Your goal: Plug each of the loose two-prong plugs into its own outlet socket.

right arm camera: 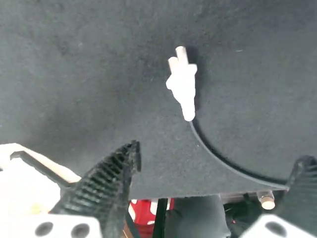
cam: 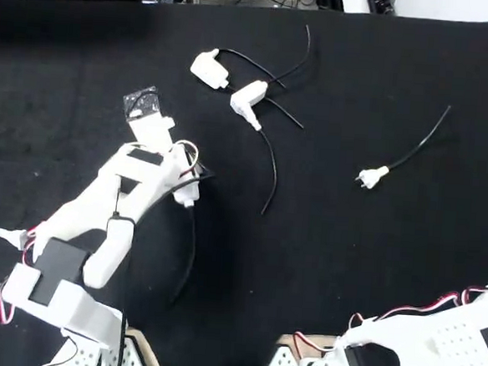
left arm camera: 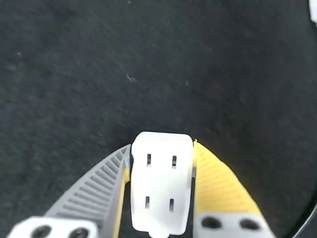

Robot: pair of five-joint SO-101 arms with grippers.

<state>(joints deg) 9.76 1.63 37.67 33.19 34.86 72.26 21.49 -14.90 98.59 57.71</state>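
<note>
Plug [cam: 373,176] lies loose on the table [cam: 323,255] right of centre, so I'd drop the wide-open right pincer [right arm camera: 218,158] square over its body, prongs left clear, with the left pincer [left arm camera: 161,146] clamped on the socket [left arm camera: 161,188] left of centre.

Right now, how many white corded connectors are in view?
5: a connector at the far middle, another connector beside it, a two-prong plug to the right, an outlet socket in the left pincer, a connector at the left edge beside the left arm.
</note>
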